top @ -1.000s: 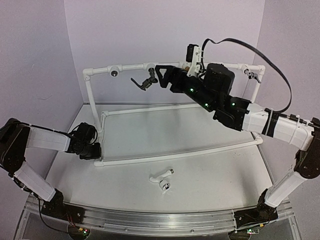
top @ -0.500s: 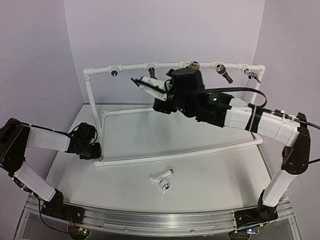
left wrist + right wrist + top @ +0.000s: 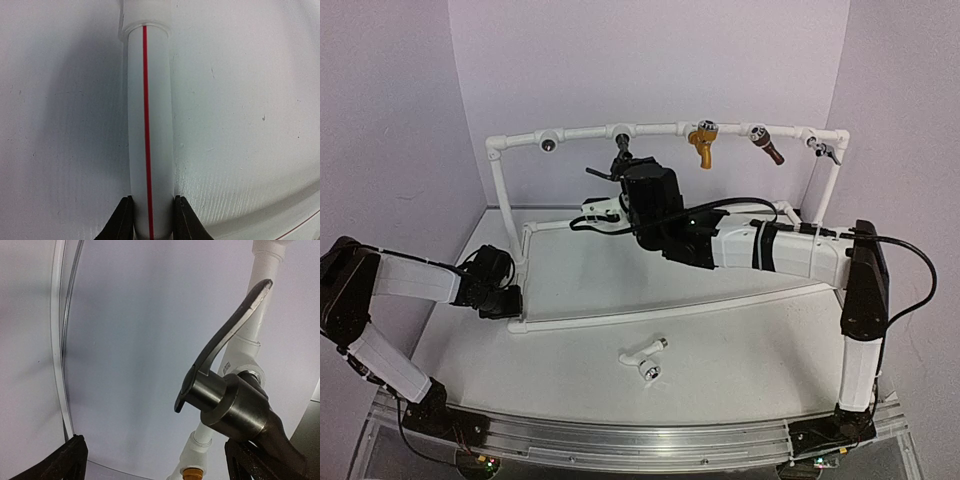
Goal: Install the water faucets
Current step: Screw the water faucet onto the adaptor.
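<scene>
Table first, nearest the bases: the white faucet lies on its side on the bare surface, well apart from both arms and untouched, so half of the job is not yet done. Further in, at the left, the left gripper is clenched on the bottom pipe of the pipe frame, one finger on each side of the red-striped tube. That grip steadies the frame, which is worth having while anything is pushed or twisted into the rail above.

Beyond it the right gripper is released, jaws spread wide and holding nothing, with the dark faucet just ahead of them. That faucet sits at a fitting on the top rail, its lever handle sticking out to the side. It looks seated, though whether it is fully home cannot be told.

To do the step well, I would close the right gripper on the dark faucet and turn it further in. The right arm can then come down over the white faucet and take it across the body, leaving the inlet end free. The open socket toward the left end of the rail looks the likely place for it. Farthest right hang the gold tap, the brown tap and a small grey one — leave them alone.
</scene>
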Available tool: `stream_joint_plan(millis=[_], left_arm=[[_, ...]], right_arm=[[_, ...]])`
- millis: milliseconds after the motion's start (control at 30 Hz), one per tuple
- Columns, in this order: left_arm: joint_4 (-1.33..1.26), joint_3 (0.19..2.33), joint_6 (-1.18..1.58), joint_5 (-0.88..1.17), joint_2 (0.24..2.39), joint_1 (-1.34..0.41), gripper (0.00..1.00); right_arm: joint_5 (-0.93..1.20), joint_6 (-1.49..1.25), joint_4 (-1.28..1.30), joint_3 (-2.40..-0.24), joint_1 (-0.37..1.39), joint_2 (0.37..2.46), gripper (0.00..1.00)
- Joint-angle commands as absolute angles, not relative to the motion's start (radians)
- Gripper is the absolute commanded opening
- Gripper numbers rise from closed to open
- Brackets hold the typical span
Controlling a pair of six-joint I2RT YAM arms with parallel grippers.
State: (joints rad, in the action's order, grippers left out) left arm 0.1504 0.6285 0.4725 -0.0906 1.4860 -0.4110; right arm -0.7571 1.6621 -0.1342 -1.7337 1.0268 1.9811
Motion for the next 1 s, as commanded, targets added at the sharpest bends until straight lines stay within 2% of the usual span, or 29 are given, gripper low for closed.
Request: stream_joint_plan(millis=[0,233,367,633,967], left_arm=[[0.087,0.634,0.449,0.151,1.493,-0.469,0.00],[0.087,0.639,0.446,0.156,1.502,-0.468,0.00],[0.089,0.645,0.445,0.157,1.511,-0.468,0.00],[0.093,0.647,0.448,0.155,1.516,-0.469,0.00],[0.092,0.634,0.452,0.153,1.497,-0.468,0.00]], right_arm=[[-0.804,1.761,-0.332,-1.778,1.031,1.930,0.98],[-0.766,1.806,-0.327,-1.545,1.072,1.752,0.98],[-0.726,1.845,-0.318,-1.493,1.106,1.693,0.97],[-0.630,1.896,-0.296,-1.579,1.110,1.745,0.95],[-0.598,2.002,-0.289,-1.751,1.017,1.898,0.92]])
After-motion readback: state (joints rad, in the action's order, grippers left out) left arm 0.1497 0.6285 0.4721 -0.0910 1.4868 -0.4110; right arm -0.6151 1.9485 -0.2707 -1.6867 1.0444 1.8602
